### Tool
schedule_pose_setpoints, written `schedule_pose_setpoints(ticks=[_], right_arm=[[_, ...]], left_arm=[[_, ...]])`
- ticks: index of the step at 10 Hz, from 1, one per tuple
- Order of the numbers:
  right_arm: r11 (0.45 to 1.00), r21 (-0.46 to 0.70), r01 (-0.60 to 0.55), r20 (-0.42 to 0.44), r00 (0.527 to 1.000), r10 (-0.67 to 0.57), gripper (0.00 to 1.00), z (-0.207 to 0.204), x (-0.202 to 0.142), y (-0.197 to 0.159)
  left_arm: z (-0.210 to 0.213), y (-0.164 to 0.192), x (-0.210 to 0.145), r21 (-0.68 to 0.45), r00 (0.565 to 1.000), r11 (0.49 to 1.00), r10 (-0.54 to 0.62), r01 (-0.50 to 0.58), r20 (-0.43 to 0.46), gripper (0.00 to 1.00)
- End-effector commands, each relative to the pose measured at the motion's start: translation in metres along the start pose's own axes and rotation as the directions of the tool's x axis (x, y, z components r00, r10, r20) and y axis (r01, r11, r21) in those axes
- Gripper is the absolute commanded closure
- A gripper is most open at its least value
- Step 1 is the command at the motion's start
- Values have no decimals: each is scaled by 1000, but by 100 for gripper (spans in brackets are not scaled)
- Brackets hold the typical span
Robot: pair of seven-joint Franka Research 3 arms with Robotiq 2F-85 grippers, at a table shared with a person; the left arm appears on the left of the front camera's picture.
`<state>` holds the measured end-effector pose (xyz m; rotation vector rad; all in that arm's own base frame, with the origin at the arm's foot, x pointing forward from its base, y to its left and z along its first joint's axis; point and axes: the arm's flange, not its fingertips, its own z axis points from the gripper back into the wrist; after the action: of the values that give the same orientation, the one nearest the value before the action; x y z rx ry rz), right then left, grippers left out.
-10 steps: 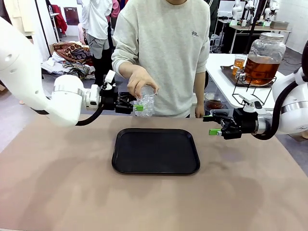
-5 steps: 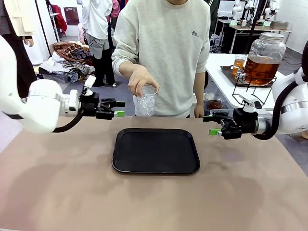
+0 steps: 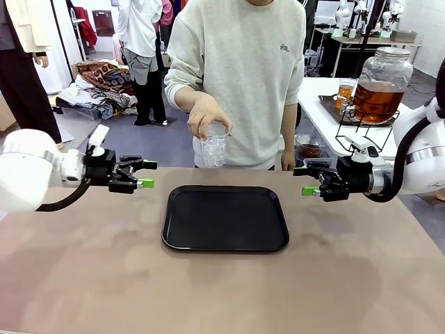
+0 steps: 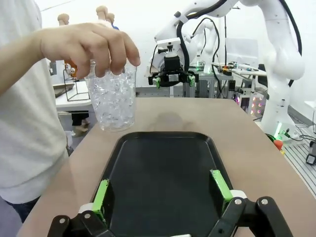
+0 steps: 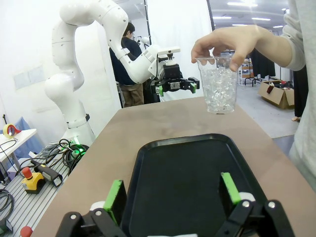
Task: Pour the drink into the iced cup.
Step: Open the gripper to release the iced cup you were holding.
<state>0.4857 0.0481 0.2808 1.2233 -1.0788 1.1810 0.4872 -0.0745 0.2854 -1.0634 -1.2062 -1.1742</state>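
A clear plastic cup [image 3: 214,147] packed with ice cubes hangs in the air just beyond the far edge of a black tray [image 3: 225,218], gripped from above around its rim by the person's hand [image 3: 206,117]. The person, in a pale grey sweatshirt [image 3: 243,62], stands at the far side of the table, directly behind the tray. The tray lies flat at the middle of the brown table [image 3: 222,285] with nothing on it. The amber-brown drink [image 3: 379,99] sits in a large lidded glass jar [image 3: 382,83] on a wire stand, on a separate white table well to the right of the tray and behind the right arm; smaller glasses of the same amber liquid [image 3: 345,92] stand beside the jar. Nothing stands between the cup and the tray. The left gripper [image 3: 144,175] hovers to the left of the tray, level with its far edge, pointing toward it; its green-padded fingers are spread wide apart, holding nothing and touching nothing. The right gripper [image 3: 302,181] hovers to the right of the tray, facing inward, its fingers likewise spread wide and empty. In the left wrist view, the cup [image 4: 113,98] hangs over the tray's far left corner, and both green pads [image 4: 100,197] frame the tray [image 4: 163,177].
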Motion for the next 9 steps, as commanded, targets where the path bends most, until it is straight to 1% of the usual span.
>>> schedule_pose_setpoints(ticks=[1, 2, 9], right_arm=[[1000, -5, 1, -1, 1000, -1, 0, -2, 3, -3], [1000, -5, 1, -1, 1000, -1, 0, -2, 3, -3], [1000, -5, 1, -1, 1000, -1, 0, -2, 3, -3]], left_arm=[[12, -6, -5, -11, 999, 1000, -29, 29, 30, 0], [0, 0, 0, 0, 1000, 1000, 0, 0, 0, 0], [0, 0, 0, 0, 1000, 1000, 0, 0, 0, 0]])
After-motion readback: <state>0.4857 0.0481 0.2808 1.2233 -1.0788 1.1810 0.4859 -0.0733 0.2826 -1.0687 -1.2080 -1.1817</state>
